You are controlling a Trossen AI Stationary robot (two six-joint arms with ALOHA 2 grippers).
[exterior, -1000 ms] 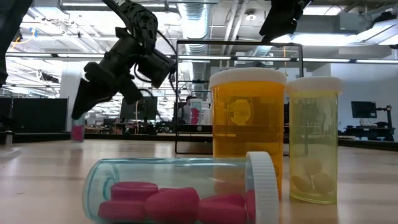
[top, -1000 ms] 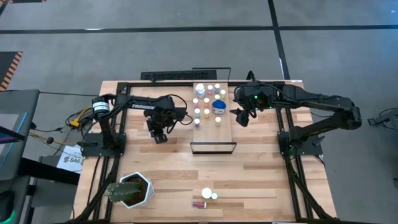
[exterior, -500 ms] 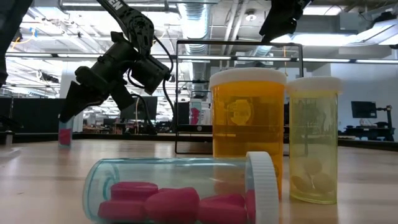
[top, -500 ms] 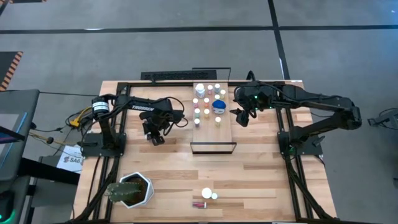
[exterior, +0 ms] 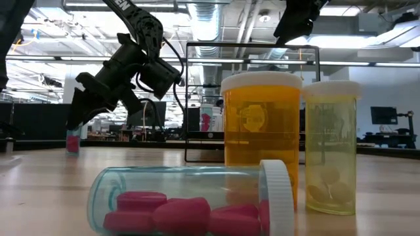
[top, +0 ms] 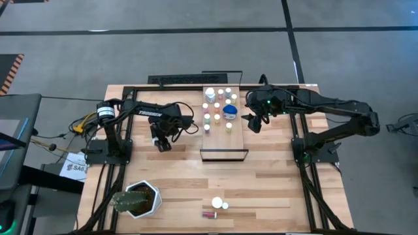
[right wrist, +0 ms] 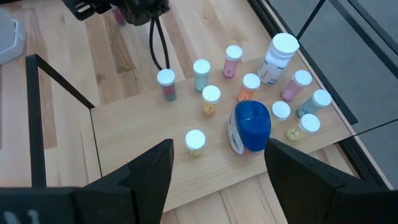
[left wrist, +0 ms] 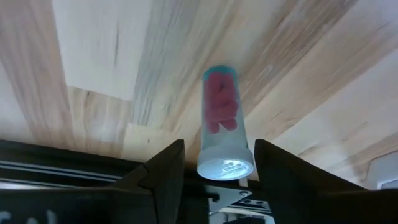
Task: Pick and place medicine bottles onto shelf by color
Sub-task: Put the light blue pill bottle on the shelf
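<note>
Our left gripper (left wrist: 216,163) opening around a pink-pill bottle (left wrist: 222,122), its cap visible between our fingers, right gripper (right wrist: 217,163) spread apart above the shelf (right wrist: 155,112), bottle labels unreadable

We see two dark, near-black jointed arms. The left arm (top: 147,112) carries white lettering along its link, a round black-and-white base joint beside yellow and orange cables, and black cables looping out just behind its claw (exterior: 77,118). The right arm (top: 326,104) shows a small green light just behind its claw (top: 255,123). In the wrist views, the fingers (left wrist: 163,174) are broad, matte black wedges.
</note>
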